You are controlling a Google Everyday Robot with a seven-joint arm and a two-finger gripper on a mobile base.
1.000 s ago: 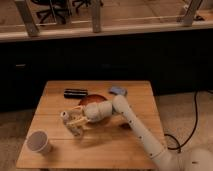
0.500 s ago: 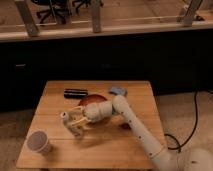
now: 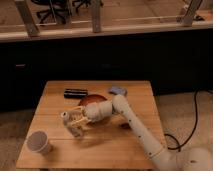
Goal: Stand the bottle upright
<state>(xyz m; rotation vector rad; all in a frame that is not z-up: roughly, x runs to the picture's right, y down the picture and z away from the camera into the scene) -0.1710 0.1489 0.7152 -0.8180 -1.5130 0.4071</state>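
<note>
The bottle (image 3: 73,125) is small and pale with a whitish cap. It is tilted over the wooden table (image 3: 125,145), left of centre, with its cap pointing up and to the left. My gripper (image 3: 77,121) reaches in from the right and its pale fingers (image 3: 80,114) are opening around the bottle's body. The arm's rounded wrist (image 3: 100,112) is just behind it. The bottle's lower end rests on or close to the tabletop.
A grey-white paper cup (image 3: 39,142) stands at the table's front left corner. A black cylinder (image 3: 75,93) lies at the back. A reddish-brown bowl (image 3: 89,99) sits behind the wrist. A small blue-grey object (image 3: 118,91) lies at the back right.
</note>
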